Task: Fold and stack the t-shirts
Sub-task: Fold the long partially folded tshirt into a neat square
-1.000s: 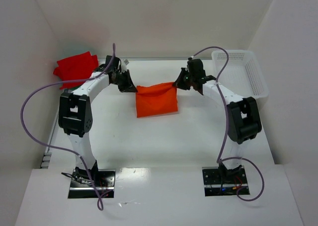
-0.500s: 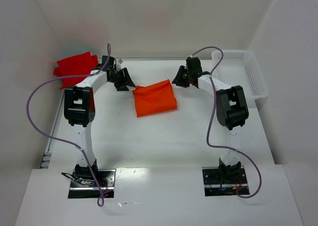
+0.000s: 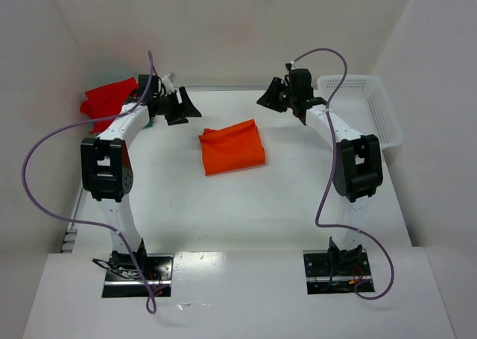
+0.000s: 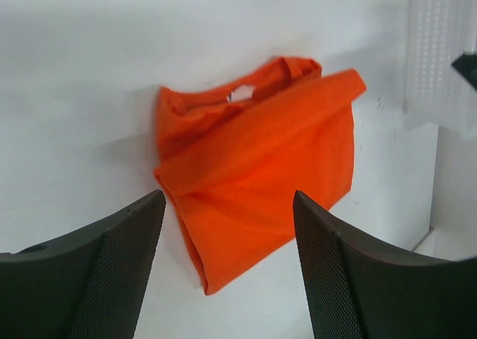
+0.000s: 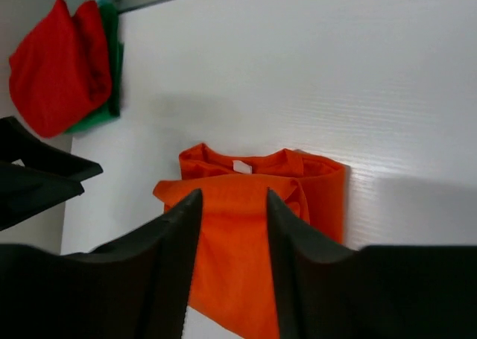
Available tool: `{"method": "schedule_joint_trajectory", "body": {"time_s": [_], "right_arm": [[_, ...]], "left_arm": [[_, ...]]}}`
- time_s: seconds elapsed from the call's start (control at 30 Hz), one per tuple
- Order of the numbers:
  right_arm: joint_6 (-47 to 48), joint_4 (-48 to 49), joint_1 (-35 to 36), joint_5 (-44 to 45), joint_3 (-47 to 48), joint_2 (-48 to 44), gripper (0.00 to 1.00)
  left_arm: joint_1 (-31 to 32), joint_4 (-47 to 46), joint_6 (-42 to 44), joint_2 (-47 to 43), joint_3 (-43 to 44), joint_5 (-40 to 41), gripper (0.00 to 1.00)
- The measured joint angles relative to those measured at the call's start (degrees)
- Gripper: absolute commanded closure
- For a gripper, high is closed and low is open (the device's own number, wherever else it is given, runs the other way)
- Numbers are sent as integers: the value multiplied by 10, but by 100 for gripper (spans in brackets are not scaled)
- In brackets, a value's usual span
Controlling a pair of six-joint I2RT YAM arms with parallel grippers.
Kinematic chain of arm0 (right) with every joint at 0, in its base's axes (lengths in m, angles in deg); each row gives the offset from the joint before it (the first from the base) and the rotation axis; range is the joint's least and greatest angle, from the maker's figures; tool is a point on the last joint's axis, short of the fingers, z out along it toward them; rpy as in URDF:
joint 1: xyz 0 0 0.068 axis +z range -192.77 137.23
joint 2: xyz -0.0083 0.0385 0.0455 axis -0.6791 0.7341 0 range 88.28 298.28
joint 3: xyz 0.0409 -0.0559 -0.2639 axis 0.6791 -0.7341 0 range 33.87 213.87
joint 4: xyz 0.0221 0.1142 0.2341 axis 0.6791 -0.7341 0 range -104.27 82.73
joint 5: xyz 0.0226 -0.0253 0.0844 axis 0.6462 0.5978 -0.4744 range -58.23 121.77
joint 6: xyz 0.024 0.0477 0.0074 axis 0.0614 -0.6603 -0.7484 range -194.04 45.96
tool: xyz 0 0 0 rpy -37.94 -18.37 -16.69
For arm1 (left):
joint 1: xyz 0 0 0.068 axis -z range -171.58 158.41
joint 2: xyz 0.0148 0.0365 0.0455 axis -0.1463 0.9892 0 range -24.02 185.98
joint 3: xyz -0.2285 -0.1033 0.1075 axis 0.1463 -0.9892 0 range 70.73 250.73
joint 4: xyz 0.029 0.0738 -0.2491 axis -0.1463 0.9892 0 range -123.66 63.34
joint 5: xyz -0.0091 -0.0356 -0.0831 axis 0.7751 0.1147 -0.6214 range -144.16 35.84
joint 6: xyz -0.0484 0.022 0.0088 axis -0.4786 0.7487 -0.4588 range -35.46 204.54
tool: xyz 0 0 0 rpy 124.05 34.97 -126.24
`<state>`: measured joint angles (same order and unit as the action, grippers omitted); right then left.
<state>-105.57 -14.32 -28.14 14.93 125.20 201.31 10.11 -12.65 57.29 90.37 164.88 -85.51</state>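
Orange t-shirt (image 3: 232,147); red, perhaps green pile (image 3: 108,100)

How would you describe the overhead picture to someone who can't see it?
A folded orange shirt lies on the table, with the robot's left end effector and right end effector empty just beyond its far corners. A red bundle sits far left, a white basket far right.

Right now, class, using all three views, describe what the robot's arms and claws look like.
The left arm and right arm share white links and black joint housings. A purple cable loops from each base to its wrist. The left claw and right claw are black, each with two wedge-shaped fingers; the left's inner faces show a fine mesh texture.
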Motion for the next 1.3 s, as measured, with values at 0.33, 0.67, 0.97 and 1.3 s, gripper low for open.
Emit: {"method": "schedule_joint_trajectory", "body": {"time_s": [0.33,0.67,0.97,1.3], "right_arm": [[23,0,16,-24,-10,25,34],[45,-46,21,-20,31,103,43],[46,-52,21,-28,47,121,76],[42,-53,24,-31,54,129,100]], "left_arm": [[16,-45,-19,5,-119,8,20],[15,-73,-31,65,-75,10,32],[15,-78,-32,96,-37,-9,61],[16,-94,-45,110,-9,-38,91]]}}
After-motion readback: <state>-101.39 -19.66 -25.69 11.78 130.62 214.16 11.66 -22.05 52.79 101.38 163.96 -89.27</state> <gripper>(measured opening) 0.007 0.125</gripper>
